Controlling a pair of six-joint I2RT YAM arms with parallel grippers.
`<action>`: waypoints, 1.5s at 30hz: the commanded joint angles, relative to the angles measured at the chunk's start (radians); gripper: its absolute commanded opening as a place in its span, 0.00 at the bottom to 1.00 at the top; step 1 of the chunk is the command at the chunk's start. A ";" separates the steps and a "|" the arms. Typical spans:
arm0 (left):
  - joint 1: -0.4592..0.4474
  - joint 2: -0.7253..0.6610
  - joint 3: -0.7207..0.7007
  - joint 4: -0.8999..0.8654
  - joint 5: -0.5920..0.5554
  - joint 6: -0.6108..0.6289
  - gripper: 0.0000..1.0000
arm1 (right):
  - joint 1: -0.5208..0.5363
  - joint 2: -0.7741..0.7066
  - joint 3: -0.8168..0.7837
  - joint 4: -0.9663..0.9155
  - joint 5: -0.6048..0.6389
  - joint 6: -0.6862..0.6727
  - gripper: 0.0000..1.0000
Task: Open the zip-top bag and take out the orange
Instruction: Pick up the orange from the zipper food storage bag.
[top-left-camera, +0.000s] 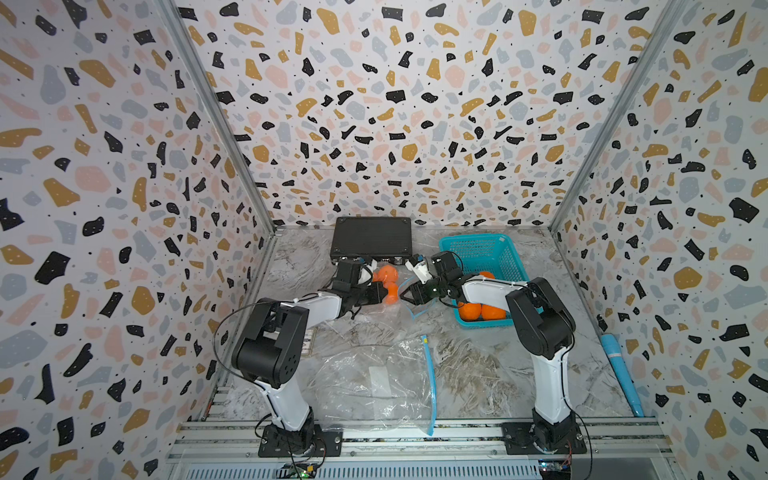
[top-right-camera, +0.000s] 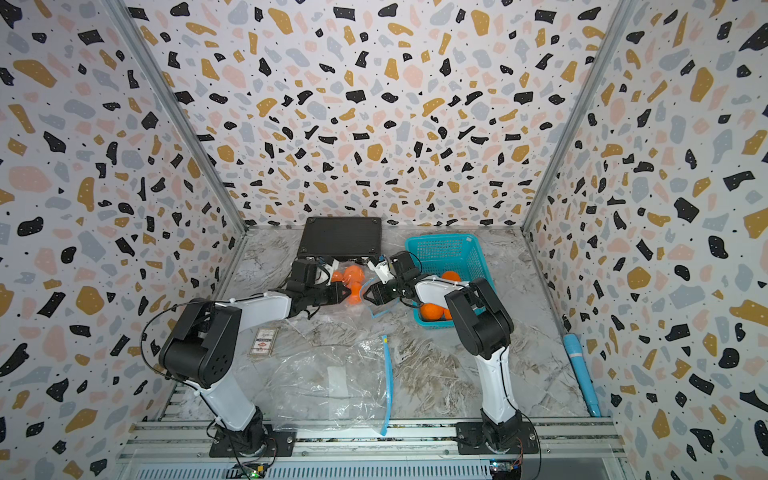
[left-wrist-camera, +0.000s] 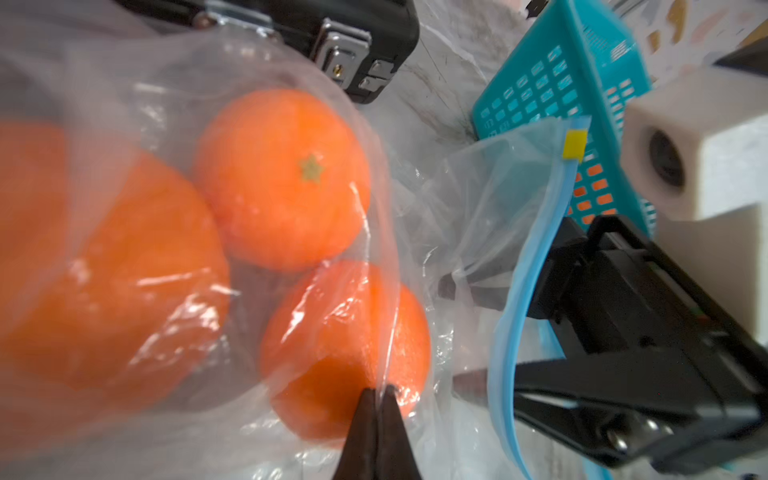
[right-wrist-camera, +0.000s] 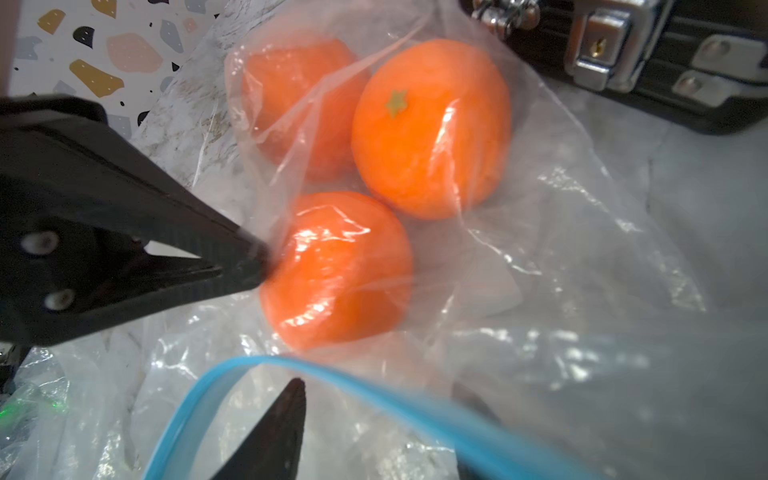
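Observation:
The zip-top bag (left-wrist-camera: 478, 199) lies in front of the black case, clear with a blue zip strip (right-wrist-camera: 332, 370), and holds three oranges. One orange (left-wrist-camera: 282, 178) shows its green stem star, and another orange (right-wrist-camera: 336, 270) lies nearest both grippers. My left gripper (left-wrist-camera: 379, 392) is shut on a fold of the bag's film right beside that orange. My right gripper (right-wrist-camera: 378, 407) is open at the bag's mouth. One of its fingers (right-wrist-camera: 286, 415) sits inside the blue zip loop, and the other shows blurred through the plastic. In both top views the grippers face each other across the bag (top-left-camera: 392, 309).
A black case (top-left-camera: 371, 237) stands at the back. A teal basket (top-left-camera: 478, 245) with several oranges sits to the right, partly under my right arm. A second, empty zip bag (top-left-camera: 374, 378) lies near the front edge. A small card (top-right-camera: 264, 341) and a blue tube (top-left-camera: 619, 374) lie at the sides.

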 joint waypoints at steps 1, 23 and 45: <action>0.091 0.001 -0.102 0.334 0.210 -0.212 0.00 | -0.010 -0.066 -0.010 0.003 0.005 -0.019 0.57; 0.130 0.035 -0.210 0.969 0.449 -0.690 0.00 | -0.013 -0.052 0.027 -0.009 -0.052 -0.082 0.55; 0.113 0.054 -0.283 0.634 0.244 -0.390 0.00 | 0.030 -0.071 0.014 -0.090 -0.161 -0.087 0.49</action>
